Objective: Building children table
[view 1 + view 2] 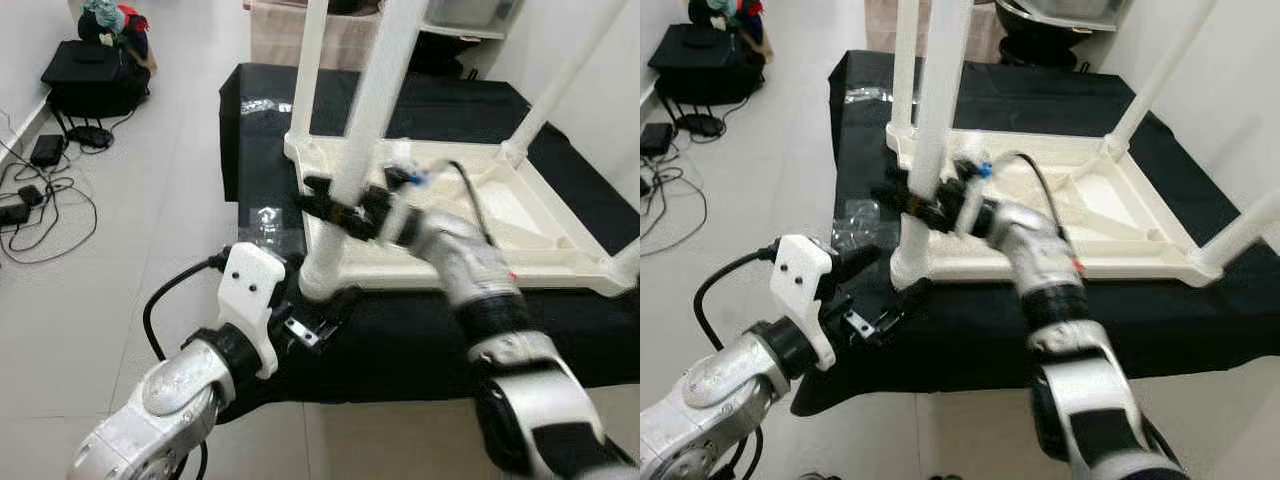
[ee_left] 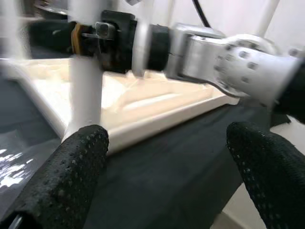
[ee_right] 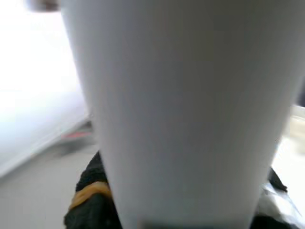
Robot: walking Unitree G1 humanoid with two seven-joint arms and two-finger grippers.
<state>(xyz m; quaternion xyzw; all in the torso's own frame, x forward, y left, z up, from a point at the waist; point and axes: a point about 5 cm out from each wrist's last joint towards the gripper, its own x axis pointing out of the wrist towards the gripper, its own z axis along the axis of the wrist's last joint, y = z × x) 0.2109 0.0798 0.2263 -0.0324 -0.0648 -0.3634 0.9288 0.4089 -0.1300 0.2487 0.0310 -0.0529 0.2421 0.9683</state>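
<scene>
The white plastic children's table (image 1: 480, 215) lies upside down on the worktop covered with black cloth (image 1: 420, 340), its round tapered legs pointing up. It looks light and hollow, stiff but smooth and rather slippery, so a leg is best held low, close to its socket at the corner. The right gripper (image 1: 340, 208) is closed around the nearest white leg (image 1: 362, 120) there, one finger on each side. The left gripper (image 2: 164, 167) hovers near the same corner, fingers wide apart and empty; their dotted black rubber pads (image 2: 78, 162) should give good friction.
</scene>
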